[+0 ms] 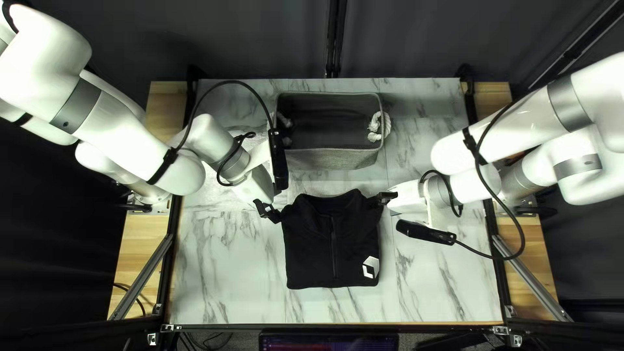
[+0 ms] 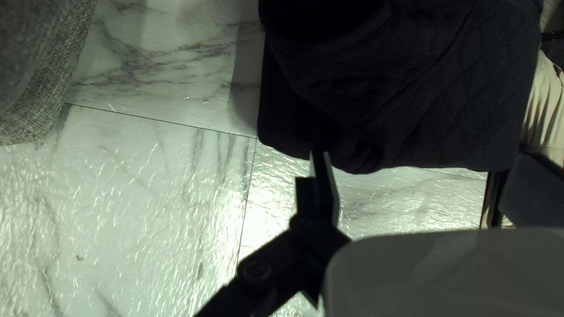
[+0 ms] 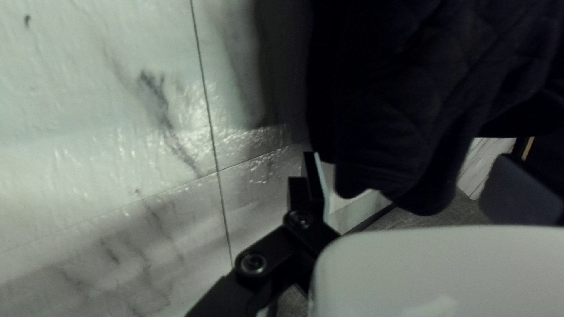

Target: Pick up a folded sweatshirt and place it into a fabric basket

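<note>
In the top left view, my left gripper (image 1: 268, 212) is at the upper left corner of the folded black sweatshirt (image 1: 309, 250), and my right gripper (image 1: 386, 197) is at its upper right corner. The grey fabric basket (image 1: 335, 159) stands just beyond the sweatshirt. In the left wrist view, the fingers of my left gripper (image 2: 423, 176) stand wide apart, with the sweatshirt (image 2: 411, 100) ahead, its edge close to the tips. My right gripper (image 3: 420, 182) is likewise spread in the right wrist view. Folds of the sweatshirt (image 3: 388, 111) hang ahead, partly between its fingers, not pinched.
Rope handles (image 1: 379, 126) hang at the basket's sides, and its wall (image 2: 41, 76) rises near my left gripper. A marble-patterned tabletop (image 1: 221, 273) lies around the sweatshirt. Cables loop from both arms. Pale wrinkled cloth (image 2: 547, 111) shows past the sweatshirt in the left wrist view.
</note>
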Robot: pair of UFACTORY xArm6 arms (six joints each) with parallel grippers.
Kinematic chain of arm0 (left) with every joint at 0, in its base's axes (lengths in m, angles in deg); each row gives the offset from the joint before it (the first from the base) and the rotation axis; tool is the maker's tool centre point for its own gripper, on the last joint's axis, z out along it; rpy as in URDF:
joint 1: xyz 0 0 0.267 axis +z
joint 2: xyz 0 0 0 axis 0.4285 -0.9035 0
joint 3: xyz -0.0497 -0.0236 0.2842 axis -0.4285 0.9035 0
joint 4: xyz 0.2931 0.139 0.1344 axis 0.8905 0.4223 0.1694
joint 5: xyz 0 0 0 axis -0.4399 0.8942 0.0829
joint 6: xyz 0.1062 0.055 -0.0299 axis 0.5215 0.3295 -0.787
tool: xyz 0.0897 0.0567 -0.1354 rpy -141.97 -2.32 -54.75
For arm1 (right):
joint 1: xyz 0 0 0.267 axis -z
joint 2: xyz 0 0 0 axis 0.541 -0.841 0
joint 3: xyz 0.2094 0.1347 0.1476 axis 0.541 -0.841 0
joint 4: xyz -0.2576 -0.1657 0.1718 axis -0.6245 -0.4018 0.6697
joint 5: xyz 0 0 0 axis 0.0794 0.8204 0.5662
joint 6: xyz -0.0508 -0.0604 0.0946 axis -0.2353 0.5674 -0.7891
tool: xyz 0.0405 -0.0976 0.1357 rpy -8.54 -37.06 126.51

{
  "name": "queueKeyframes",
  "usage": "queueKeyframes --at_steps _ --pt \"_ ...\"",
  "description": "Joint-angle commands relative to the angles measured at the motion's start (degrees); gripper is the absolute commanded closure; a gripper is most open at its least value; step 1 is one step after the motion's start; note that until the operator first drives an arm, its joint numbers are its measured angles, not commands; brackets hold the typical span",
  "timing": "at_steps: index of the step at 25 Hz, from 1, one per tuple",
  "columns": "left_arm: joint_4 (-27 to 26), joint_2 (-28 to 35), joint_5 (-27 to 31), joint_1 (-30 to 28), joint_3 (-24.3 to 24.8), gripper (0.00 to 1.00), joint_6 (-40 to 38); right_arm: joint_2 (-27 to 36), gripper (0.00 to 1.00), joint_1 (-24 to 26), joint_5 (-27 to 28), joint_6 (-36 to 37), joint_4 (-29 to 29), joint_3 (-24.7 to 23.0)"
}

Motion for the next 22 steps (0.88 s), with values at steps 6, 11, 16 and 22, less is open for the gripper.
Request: queueKeyframes --at_steps 6,11,16,22 --pt "0.0 0.0 0.0 0.0 0.0 0.0 0.0 -6.74 0.0 -1.73 2.52 0.42 -0.23 4.59" --pt "0.0 0.0 0.0 0.0 0.0 0.0 0.0 -8.82 0.0 -1.4 2.83 3.23 1.32 6.46" --pt "0.0 0.0 0.0 0.0 0.0 0.0 0.0 -10.14 0.0 -1.71 2.87 7.3 4.7 7.78" --pt "0.0 0.0 0.0 0.0 0.0 0.0 0.0 -11.26 0.0 -1.69 2.7 8.17 5.39 8.01"
